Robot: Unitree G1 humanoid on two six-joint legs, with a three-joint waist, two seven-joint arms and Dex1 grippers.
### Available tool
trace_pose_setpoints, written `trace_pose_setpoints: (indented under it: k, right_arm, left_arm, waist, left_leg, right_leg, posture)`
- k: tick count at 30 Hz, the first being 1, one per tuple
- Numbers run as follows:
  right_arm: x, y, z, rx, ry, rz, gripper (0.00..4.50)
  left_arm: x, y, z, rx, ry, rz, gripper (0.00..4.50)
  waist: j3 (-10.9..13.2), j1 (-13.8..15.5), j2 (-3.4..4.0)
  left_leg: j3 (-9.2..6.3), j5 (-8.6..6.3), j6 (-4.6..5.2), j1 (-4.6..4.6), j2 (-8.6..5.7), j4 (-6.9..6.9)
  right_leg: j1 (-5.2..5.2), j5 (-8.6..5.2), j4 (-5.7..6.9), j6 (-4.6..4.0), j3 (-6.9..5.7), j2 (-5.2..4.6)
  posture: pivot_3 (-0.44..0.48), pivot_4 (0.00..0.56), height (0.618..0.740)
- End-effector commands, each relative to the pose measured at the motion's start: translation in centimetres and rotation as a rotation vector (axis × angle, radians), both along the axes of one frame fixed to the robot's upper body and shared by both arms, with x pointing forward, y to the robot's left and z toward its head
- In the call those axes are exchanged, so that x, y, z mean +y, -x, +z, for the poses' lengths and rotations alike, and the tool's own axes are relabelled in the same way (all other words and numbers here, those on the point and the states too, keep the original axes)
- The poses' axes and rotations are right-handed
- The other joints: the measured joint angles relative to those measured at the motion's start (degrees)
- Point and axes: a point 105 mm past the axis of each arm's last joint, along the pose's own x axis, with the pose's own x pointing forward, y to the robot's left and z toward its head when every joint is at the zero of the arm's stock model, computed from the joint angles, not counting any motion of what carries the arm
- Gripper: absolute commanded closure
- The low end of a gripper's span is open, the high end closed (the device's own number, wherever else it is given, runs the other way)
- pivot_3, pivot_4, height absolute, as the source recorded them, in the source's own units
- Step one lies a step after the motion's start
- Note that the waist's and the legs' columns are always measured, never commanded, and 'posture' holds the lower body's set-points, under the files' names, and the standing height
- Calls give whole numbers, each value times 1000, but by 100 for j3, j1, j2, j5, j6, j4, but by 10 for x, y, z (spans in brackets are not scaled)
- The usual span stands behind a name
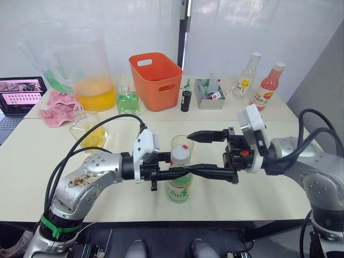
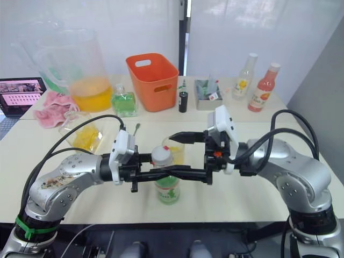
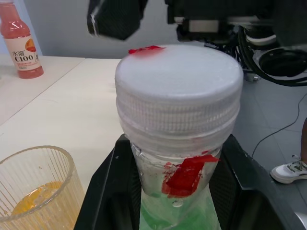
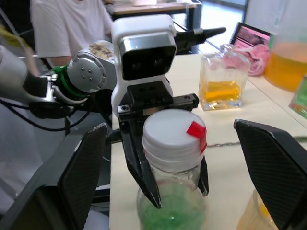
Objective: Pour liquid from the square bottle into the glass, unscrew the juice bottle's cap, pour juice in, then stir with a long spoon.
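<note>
— What is the left gripper (image 1: 178, 163) doing?
— It reaches sideways, fingers squeezing the juice bottle (image 1: 179, 185) standing on the surface (image 1: 43, 161).
— And the right gripper (image 4: 177, 158)?
— Fingers spread wide around the cap (image 4: 170, 132), not touching.

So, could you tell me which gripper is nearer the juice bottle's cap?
Left. The left gripper clamps the juice bottle just under the cap; the right gripper stands open around the cap, apart from it.

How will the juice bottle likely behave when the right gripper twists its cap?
The juice bottle is tall and narrow, so probably tippy. The left gripper clamps its neck, which should steady it. Its thin clear plastic may flex slightly. The ridged cap should give grip.
</note>
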Motion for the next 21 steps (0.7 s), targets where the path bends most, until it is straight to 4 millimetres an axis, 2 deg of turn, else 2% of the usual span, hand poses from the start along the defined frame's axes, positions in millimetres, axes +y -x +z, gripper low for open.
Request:
trace_pose_setpoints:
  k: [1, 9, 12, 17, 18, 21]
  right_arm:
    - [1, 6, 9, -48, -5, -63, 38]
    - [8, 1, 2, -40, 24, -142, 38]
    - [9, -1, 1, -35, 24, -156, 854]
    - [12, -2, 0, -19, 24, -149, 2555]
    - [13, -2, 0, -16, 22, -145, 2775]
    - [14, -1, -1, -11, 20, -131, 2804]
  left_arm:
    - [-7, 2, -5, 32, -7, -48, 3092]
    - [-9, -2, -5, 37, 0, -50, 3092]
    - [-9, -3, -5, 39, 0, -51, 3092]
    - [-9, -4, -5, 41, -2, -47, 3092]
    - [-9, -4, -5, 41, -2, -45, 3092]
    - [-9, -4, -5, 40, -2, -40, 3092]
  waist:
    - [0, 3, 0]
    - [-1, 17, -1]
    - [0, 17, -1]
    - [-1, 18, -1]
    - [-1, 19, -1]
    - [-1, 19, -1]
  left_leg:
    - [0, 0, 0, 0, 0, 2]
    - [0, 1, 0, 0, -2, 4]
    - [0, 1, 0, 0, -2, 3]
    - [-1, 1, 0, 0, -2, 3]
    - [-1, 1, 0, 0, -2, 3]
    - [-1, 1, 0, 0, -2, 4]
  right_leg:
    - [0, -3, 0, -5, 0, 0]
    - [6, -2, -8, -7, 0, -2]
    - [6, -2, -8, -7, 0, -2]
    - [7, -2, -9, -7, 0, -2]
    - [7, -1, -9, -7, 0, -2]
    - [8, -1, -9, -6, 0, -2]
  posture:
    - [0, 150, 740]
    - [0, 150, 740]
    - [0, 150, 740]
    - [0, 150, 740]
    - [0, 150, 740]
    - [0, 150, 740]
